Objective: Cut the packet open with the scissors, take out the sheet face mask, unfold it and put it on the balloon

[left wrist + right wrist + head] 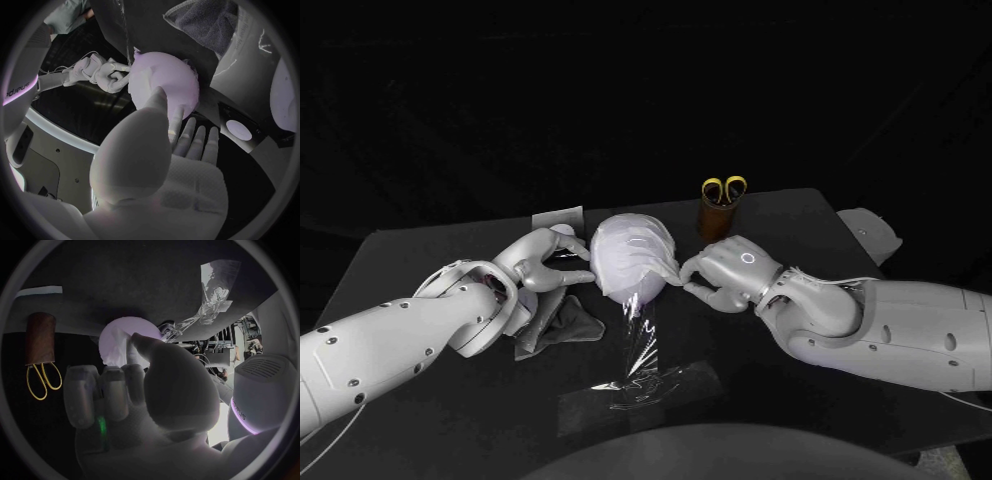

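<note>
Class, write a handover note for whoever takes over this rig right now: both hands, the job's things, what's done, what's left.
Left hand touches the balloon on one side; grip unclear.
Right hand, fingers curled, touches its other side; grip unclear.
Scissors stand in the brown holder; clear film lies before the balloon.
Done: wrinkled sheet face mask seems draped on the balloon.
Left: probably smooth it and let go.

Right hand [150,400], fingers curled, thumb before the balloon [119,332]. Scissors [42,380] stick out of a brown holder [40,337]. Clear film [209,302] lies on the bench [125,280].
</note>
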